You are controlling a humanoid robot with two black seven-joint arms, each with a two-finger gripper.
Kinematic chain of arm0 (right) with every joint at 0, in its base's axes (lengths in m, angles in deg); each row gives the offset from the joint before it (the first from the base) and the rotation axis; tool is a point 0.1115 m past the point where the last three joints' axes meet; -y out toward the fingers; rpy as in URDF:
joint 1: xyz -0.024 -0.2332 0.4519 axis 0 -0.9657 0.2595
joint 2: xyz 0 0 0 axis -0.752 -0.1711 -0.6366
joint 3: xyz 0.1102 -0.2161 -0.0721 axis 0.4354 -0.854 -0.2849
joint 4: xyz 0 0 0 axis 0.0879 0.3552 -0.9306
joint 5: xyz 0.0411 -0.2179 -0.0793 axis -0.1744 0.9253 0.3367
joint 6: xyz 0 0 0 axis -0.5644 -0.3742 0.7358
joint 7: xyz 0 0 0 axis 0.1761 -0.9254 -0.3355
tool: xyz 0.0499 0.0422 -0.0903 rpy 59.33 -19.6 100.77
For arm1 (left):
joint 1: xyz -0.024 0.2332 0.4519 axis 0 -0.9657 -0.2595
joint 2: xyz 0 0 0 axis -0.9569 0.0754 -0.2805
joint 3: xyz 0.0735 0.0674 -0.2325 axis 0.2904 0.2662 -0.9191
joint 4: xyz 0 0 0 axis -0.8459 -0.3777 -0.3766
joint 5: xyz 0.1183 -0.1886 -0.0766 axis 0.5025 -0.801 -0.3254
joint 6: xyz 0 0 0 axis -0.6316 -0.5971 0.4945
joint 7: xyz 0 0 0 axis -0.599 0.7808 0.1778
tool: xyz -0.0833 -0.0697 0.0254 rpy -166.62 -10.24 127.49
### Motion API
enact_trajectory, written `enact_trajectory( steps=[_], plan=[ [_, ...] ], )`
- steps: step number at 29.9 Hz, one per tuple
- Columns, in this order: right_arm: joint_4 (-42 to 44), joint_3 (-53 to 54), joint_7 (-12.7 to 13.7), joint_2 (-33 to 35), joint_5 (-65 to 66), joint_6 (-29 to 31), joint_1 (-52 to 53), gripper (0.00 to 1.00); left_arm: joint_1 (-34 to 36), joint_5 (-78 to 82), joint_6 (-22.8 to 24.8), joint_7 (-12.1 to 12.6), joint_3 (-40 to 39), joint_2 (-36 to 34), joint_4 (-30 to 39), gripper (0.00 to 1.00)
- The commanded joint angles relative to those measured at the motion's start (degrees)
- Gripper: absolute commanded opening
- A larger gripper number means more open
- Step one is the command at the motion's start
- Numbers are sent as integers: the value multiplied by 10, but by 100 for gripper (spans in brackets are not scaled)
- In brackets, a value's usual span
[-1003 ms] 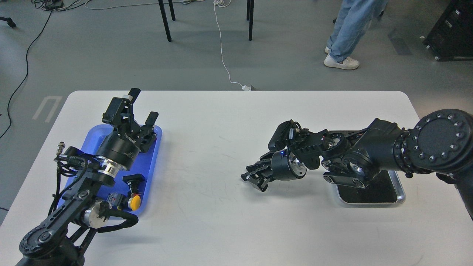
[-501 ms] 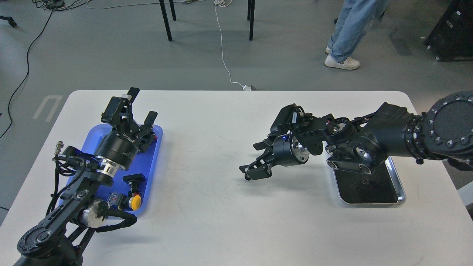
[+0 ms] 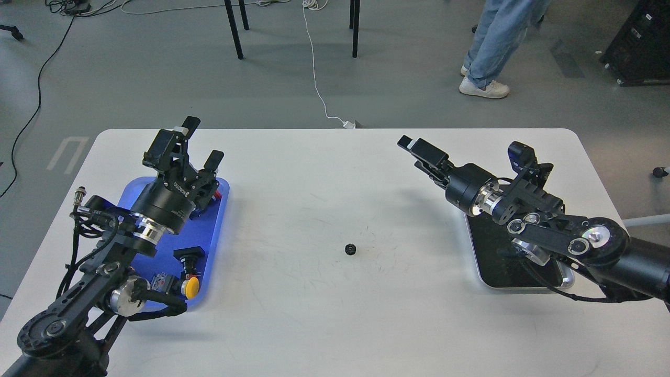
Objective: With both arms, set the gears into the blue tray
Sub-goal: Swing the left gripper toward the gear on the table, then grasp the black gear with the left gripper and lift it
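Black gear (image 3: 350, 250) alone mid-table (image 3: 314, 314) | left fingers (image 3: 191, 127) spread | right fingers (image 3: 419, 148): cannot tell

White table (image 3: 324, 309), surface scuffed. Steel tray (image 3: 479, 262) with black inside at its right side, partly hidden. Yellow-capped switch (image 3: 191, 286) and a black switch (image 3: 189, 256) at near left. Beyond the table: grey floor (image 3: 157, 84), white cable (image 3: 316, 78), black chair legs (image 3: 234, 31), a person's jeans and white shoes (image 3: 484, 88), black case (image 3: 641, 47) far right.
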State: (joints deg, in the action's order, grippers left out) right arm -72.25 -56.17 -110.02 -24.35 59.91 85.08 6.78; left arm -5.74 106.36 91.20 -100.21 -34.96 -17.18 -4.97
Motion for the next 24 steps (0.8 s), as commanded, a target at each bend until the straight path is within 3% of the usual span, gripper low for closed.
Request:
enact_trajectory(
  steps=[1, 10, 17, 24],
  plan=[
    [0, 102, 0, 2, -106, 75, -64, 95, 14, 75, 1, -10, 25, -8, -2, 98],
    [11, 179, 0, 63, -260, 318, -157, 96, 109, 307, 0, -10, 183, -55, 24, 98],
    [26, 183, 0, 110, -262, 328, -209, 96, 260, 540, 3, -10, 354, -58, 13, 98],
    [42, 183, 0, 116, -262, 328, -215, 96, 399, 710, 1, -10, 495, 0, -80, 97]
  ],
)
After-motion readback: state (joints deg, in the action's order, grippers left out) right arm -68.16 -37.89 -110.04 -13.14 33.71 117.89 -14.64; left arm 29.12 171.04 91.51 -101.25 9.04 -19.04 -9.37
